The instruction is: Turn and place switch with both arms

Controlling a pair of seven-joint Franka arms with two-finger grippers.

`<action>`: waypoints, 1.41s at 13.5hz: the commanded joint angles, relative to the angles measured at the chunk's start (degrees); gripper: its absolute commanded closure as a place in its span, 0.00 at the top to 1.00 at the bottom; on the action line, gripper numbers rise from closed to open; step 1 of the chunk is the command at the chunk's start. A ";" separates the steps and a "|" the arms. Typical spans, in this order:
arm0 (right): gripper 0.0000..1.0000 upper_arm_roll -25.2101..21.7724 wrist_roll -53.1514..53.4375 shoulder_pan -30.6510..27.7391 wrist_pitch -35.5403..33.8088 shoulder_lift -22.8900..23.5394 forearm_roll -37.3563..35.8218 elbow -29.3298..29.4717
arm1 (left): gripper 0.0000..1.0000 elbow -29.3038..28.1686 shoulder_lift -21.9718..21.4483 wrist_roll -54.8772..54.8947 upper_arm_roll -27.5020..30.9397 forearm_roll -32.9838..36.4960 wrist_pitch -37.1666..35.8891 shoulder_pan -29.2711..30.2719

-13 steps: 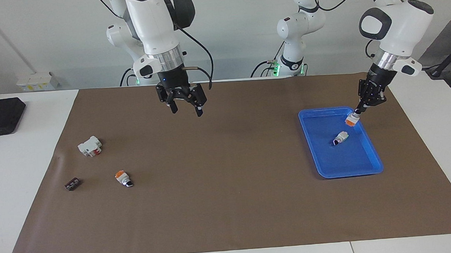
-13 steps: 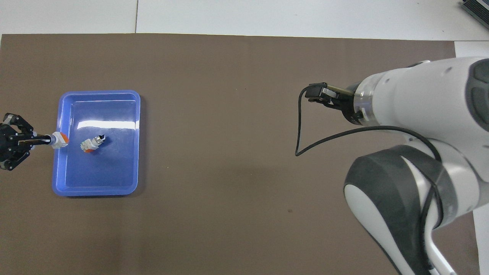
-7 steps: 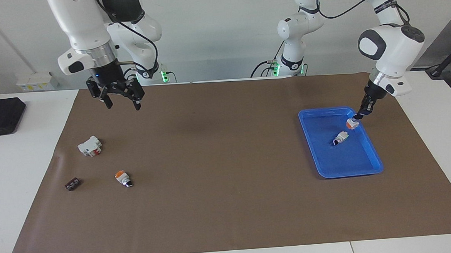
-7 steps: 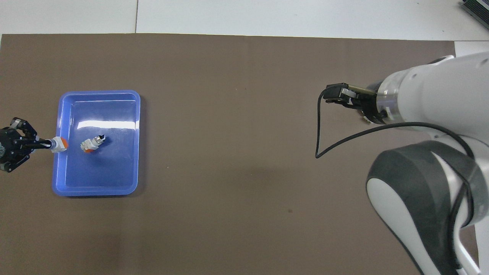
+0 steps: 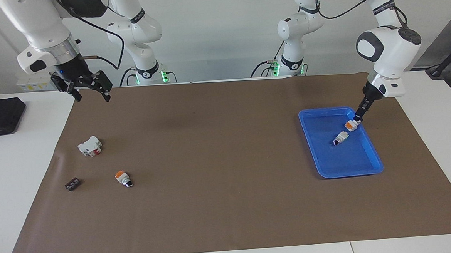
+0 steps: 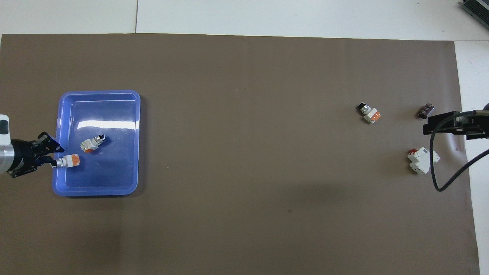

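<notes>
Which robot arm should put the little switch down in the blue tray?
The left. Its gripper is already letting go of the switch over the blue tray, while the right gripper hangs at the table's other end.

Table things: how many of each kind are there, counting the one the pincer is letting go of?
Switches with orange: 3, one being let go by the left pincer over the blue tray, one lying in the tray, one on the brown mat.
White block with red: 1.
Small dark part: 1.
Blue tray: 1.
Total: 6.
</notes>
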 commanded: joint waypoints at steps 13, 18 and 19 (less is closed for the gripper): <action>1.00 1.67 1.73 0.49 -7.19 2.50 -1.72 5.06 | 0.77 48.59 12.59 19.73 -0.58 12.25 -47.09 -20.32; 1.00 1.67 1.74 0.32 -6.85 2.15 -1.72 4.36 | 0.79 51.00 13.13 21.12 0.12 6.82 -47.48 -19.62; 1.00 1.67 1.74 0.31 -6.67 2.06 -1.72 4.19 | 0.91 50.04 12.69 20.51 0.13 6.11 -45.91 -18.22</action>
